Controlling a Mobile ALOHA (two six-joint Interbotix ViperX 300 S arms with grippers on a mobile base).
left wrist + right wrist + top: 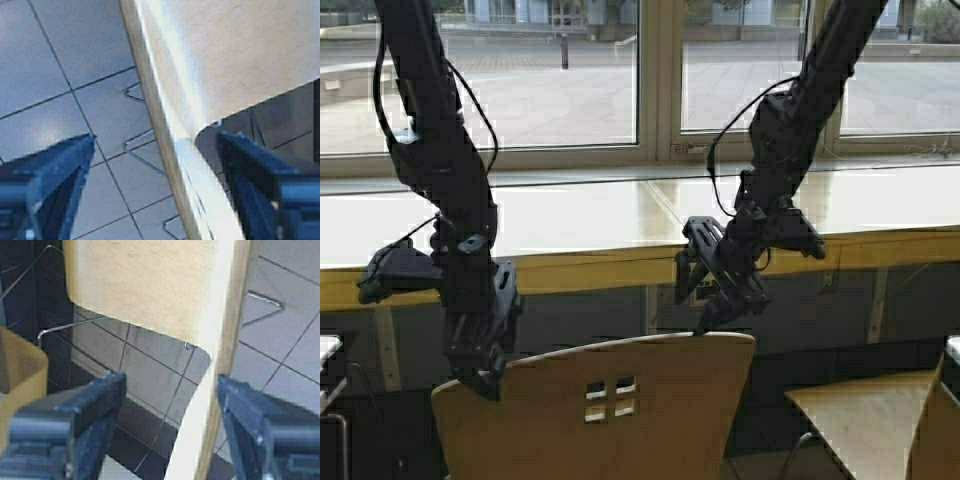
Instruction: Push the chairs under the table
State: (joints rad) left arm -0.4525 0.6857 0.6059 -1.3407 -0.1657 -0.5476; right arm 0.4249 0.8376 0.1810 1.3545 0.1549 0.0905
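A tan plywood chair (610,410) with four small square holes in its back stands just before the table (580,225), a long pale-wood counter under the window. My left gripper (485,380) is at the back's top left corner and is open, its fingers on either side of the back's edge (165,125). At the top right corner my right gripper (720,315) is open too, with the backrest edge (217,355) between its fingers. The seat (150,280) shows beyond the jaws. A second tan chair (870,420) stands at the lower right.
Large windows (550,80) rise behind the counter. Dark panels and pale supports (650,305) close the space under it. Thin metal chair legs (145,155) rest on the grey tiled floor (60,65). A pale object (326,350) shows at the left edge.
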